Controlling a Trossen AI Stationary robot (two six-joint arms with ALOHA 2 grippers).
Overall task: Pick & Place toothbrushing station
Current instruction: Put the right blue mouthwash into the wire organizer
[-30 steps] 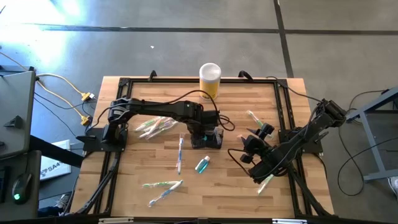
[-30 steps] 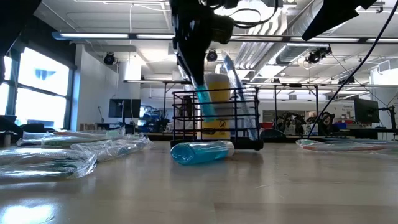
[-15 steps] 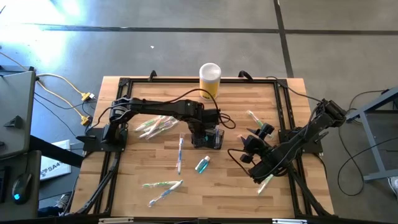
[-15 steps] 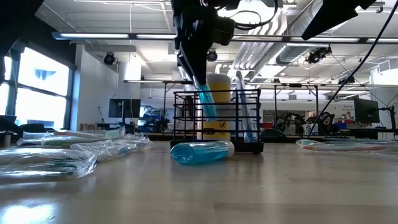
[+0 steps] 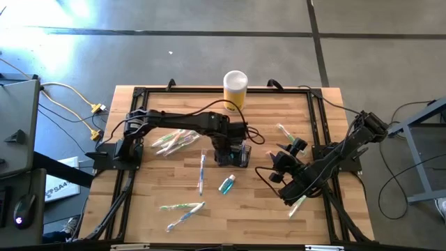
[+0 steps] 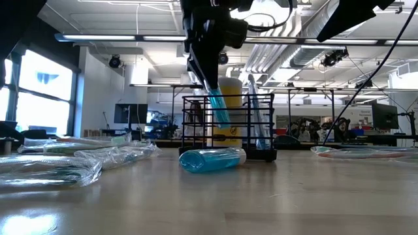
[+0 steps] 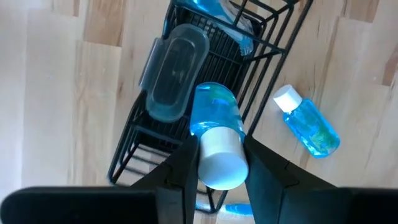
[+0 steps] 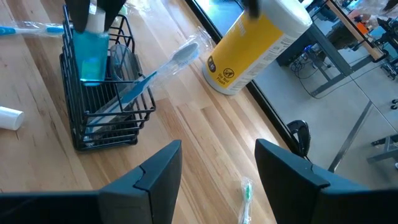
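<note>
A blue bottle (image 7: 214, 134) was clamped upright in the left jaws directly over the caddy (image 5: 233, 155); right jaws were apart, waiting right.

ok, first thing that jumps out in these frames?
The left gripper, mid-table, holds a blue bottle with a white cap over the black wire caddy, partly inside it. A blue toothbrush leans out of the caddy, and a second blue bottle lies on the table just in front. The right gripper waits open on the right side.
</note>
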